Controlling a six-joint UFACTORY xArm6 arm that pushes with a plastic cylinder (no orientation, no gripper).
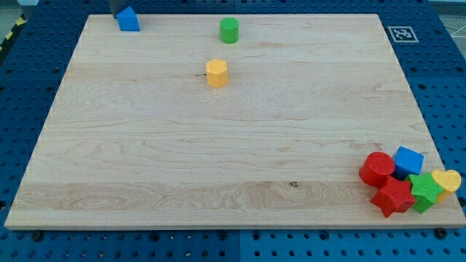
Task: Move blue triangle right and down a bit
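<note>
The blue triangle (129,20) sits at the top left corner of the wooden board (218,145), close to the board's top edge. Only the lower end of the dark rod shows, at the view's top edge. My tip (117,14) is just left of and above the blue triangle, touching it or nearly so.
A green cylinder (229,30) stands at top centre, with a yellow hexagon (216,73) below it. A red cylinder (376,169), blue cube (408,161), red star (393,196), green star (424,191) and yellow heart (446,180) cluster at the bottom right corner. A fiducial tag (401,33) marks the top right.
</note>
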